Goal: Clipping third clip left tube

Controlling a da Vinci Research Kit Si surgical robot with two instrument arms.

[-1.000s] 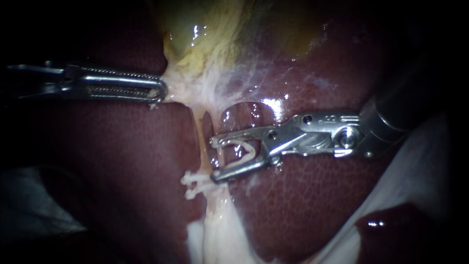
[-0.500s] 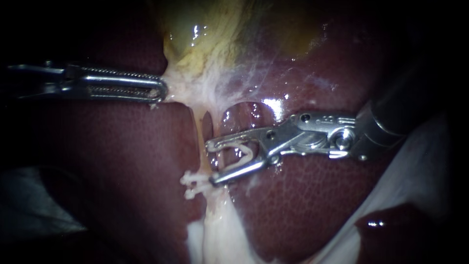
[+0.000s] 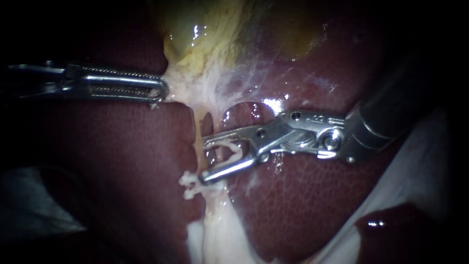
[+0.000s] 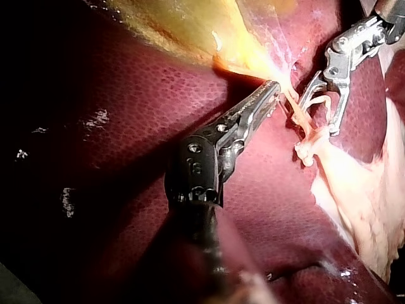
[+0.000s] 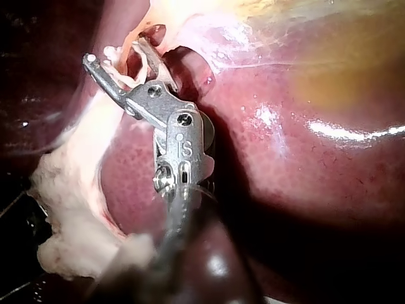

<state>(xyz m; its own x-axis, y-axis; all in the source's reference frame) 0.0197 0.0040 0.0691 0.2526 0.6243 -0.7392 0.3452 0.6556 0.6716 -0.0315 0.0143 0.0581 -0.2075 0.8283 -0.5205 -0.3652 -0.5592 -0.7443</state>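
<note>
While left instrument [image 3: 163, 91] clamps gallbladder [image 3: 195, 46] edge, right instrument [image 3: 204, 161] holds clip [image 3: 232, 148] wide, tube [image 3: 199, 128] between tips

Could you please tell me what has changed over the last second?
The right instrument advanced toward the tube, carrying its clip with it. The left instrument kept hold of the tissue, and the placed clips stayed put.

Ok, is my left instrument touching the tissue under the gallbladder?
Touching: the endoscope view shows the left instrument's jaws shut on the pale tissue below the gallbladder.
</note>
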